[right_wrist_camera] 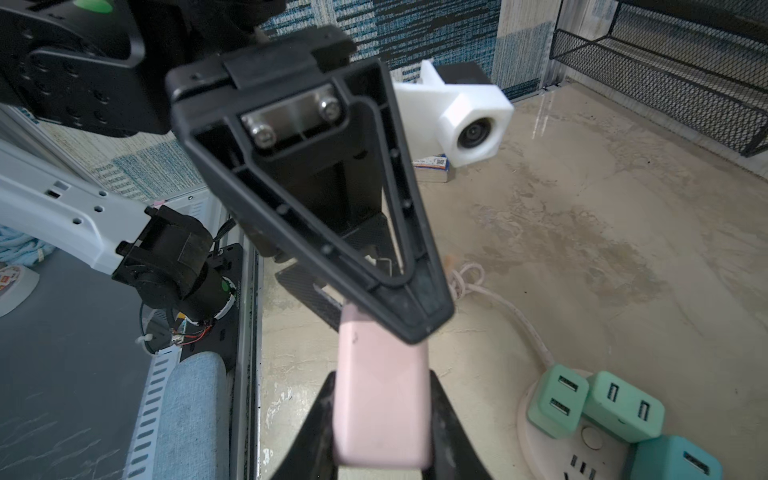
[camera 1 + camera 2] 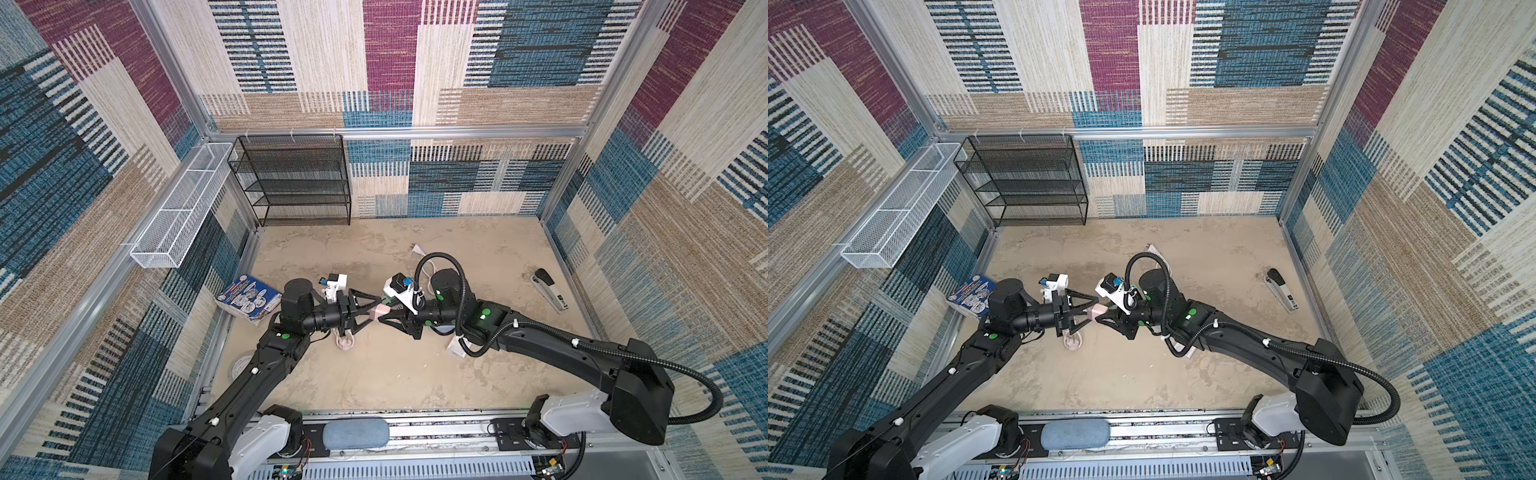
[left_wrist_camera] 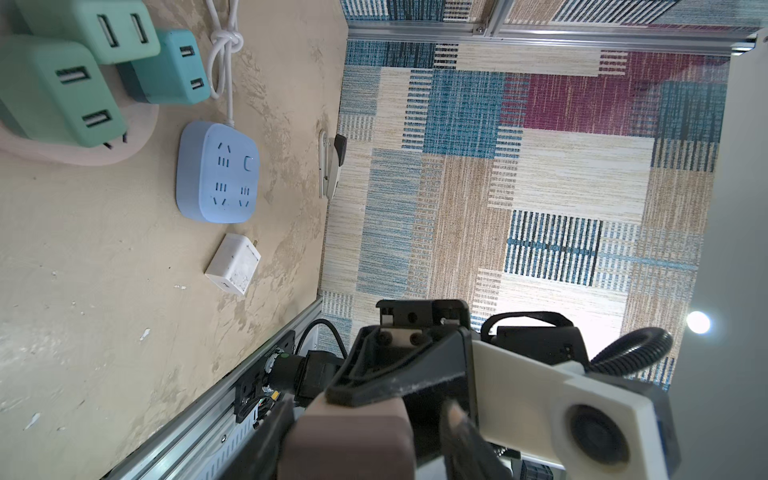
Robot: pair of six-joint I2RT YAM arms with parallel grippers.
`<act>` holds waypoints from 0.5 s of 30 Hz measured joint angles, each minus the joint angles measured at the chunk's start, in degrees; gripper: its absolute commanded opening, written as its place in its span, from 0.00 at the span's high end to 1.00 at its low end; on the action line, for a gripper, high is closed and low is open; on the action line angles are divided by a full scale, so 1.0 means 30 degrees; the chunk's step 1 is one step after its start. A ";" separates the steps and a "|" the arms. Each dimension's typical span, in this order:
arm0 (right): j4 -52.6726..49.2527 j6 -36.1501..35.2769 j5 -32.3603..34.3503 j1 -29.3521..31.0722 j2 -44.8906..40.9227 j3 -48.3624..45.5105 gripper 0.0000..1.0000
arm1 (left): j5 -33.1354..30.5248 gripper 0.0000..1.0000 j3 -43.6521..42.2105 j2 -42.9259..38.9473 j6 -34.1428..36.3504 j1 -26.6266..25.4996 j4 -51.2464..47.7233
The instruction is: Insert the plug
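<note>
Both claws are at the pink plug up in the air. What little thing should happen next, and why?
Probably the left gripper should close firmly on the pink plug. The right gripper is shut on one end of it, while the left one straddles the other end with a gap showing in the left wrist view. Once both hold it, the right can likely let go.

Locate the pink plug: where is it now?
In both top views the pink plug sits mid-scene above the table, gripped by the right gripper, its other end reaching into the left gripper.
</note>
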 measured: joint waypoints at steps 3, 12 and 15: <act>0.0066 -0.0095 0.0539 0.0000 -0.0102 0.0000 1.00 | 0.0036 0.42 -0.0044 -0.0138 -0.0058 -0.0029 0.0109; 0.0029 -0.0561 0.2076 0.0182 -0.0335 0.0000 1.00 | 0.0182 0.47 -0.0335 -0.0095 -0.0058 -0.0029 0.0466; 0.0007 -0.0889 0.2397 0.0393 -0.0335 -0.0007 1.00 | 0.0248 0.47 -0.0335 0.0000 -0.0058 -0.0029 0.0561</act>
